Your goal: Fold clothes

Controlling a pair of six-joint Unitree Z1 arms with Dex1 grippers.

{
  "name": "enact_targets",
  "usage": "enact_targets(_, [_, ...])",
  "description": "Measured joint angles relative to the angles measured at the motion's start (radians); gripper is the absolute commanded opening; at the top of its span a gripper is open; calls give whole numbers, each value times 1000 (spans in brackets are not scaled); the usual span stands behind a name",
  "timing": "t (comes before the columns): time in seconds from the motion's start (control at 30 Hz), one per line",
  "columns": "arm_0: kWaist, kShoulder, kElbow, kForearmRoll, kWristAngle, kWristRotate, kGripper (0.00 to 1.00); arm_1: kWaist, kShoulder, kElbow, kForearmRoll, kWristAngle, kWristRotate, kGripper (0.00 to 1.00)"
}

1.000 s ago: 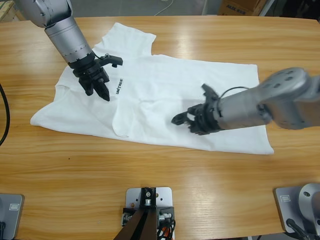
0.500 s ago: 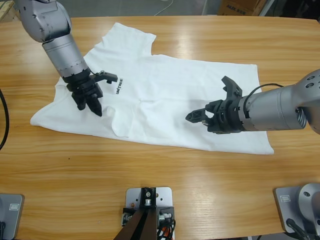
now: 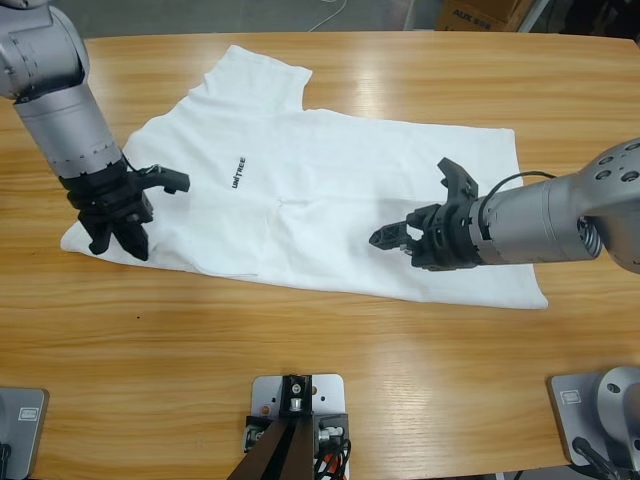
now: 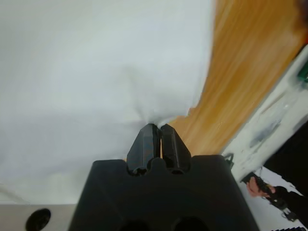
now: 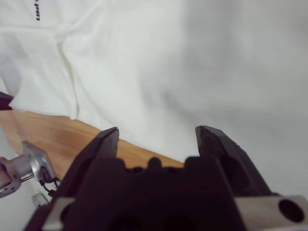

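The white T-shirt [image 3: 330,170] lies spread flat on the wooden table [image 3: 300,340], with black chest lettering [image 3: 238,174] left of its middle. My left gripper [image 3: 125,245] is shut, its tips down on the front edge of the shirt's left sleeve. In the left wrist view the cloth [image 4: 96,62] puckers right at the closed tips [image 4: 155,127], beside bare wood. My right gripper [image 3: 410,203] is open over the shirt's lower right part. The right wrist view shows white cloth [image 5: 192,57] between its spread jaws [image 5: 158,130], and the lettering [image 5: 37,12] far off.
Bare wood runs along the table's front and left of the sleeve. A cardboard box [image 3: 480,12] and a white cable [image 3: 330,12] lie beyond the far edge. A person's hand [image 4: 260,185] shows small past the table edge in the left wrist view.
My left gripper slid from beside the chest lettering leftward and down to the sleeve's front edge. The crease below the lettering flattened. My right gripper drew back to the right.
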Motion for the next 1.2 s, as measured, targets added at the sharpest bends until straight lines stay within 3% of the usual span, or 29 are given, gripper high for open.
enact_targets(0.1, [7,0,20,0,60,-49,0,3,0,6,0,0,0,663])
enact_targets(0.13, [10,0,26,0,76,-61,67,3,0,8,0,0,0,668])
enact_targets(0.17, [12,0,29,0,92,-73,347,3,0,9,-1,0,0,707])
enact_targets(0.23, [15,0,31,0,110,-93,642,3,0,13,-3,0,0,800])
enact_targets(0.27, [16,0,31,0,114,-99,739,4,0,14,-5,0,0,881])
enact_targets(0.3, [16,0,31,0,117,-104,761,4,0,16,-7,0,0,944])
enact_targets(0.33, [16,0,31,0,119,-112,785,4,0,17,-7,0,0,981])
enact_targets(0.4, [16,0,32,0,120,-132,981,5,0,20,-9,0,0,1000])
enact_targets(0.57, [18,0,32,0,51,-148,996,14,0,21,-9,-12,0,1000])
enact_targets(0.77, [68,0,32,14,4,-216,998,56,-8,21,6,-93,-1,1000])
enact_targets(0.9, [153,-11,48,22,2,-324,1000,69,-35,19,130,-181,-11,1000])
enact_targets(1.2, [192,-79,101,-62,-183,-439,1000,76,-40,-42,335,-292,-29,1000])
